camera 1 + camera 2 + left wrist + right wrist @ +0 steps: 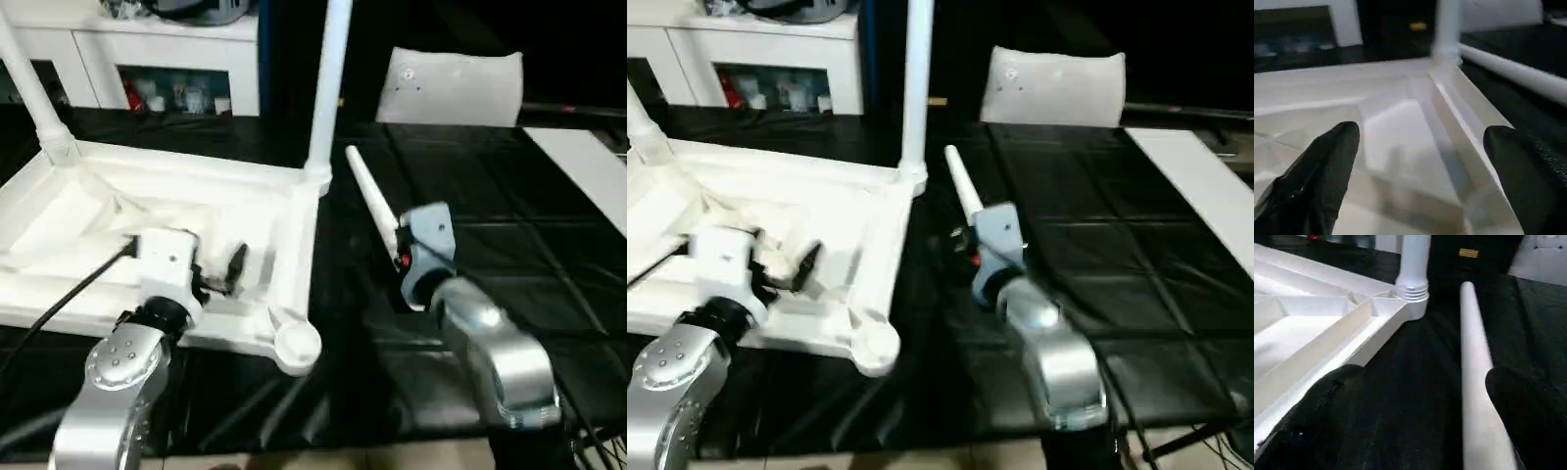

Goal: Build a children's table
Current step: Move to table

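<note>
Two black fingers of our right gripper (pixel 1415 421) stand spread, and the loose leg (pixel 1476 382) lies between them, nearer the right-hand finger; whether that finger touches it we cannot tell. From the head view this leg (pixel 370 201) runs out from the right gripper toward 11 o'clock across the black counter (pixel 490 245), its rounded tip pointing at the upright leg (pixel 328 83) seated in the far right corner socket. That long axis matters: by our judgement, the leg must be lifted and swung back toward the empty near corner socket (pixel 297 343), which sits at about 8 o'clock from the right gripper, so the right arm is nearer.

Our left gripper (pixel 1420 171) is also spread, empty, hovering over the ribbed underside of the tabletop (pixel 88 211).

Only the right wrist view shows the threaded collar at the seated leg's base; the head view shows the second upright leg (pixel 34 93).
</note>
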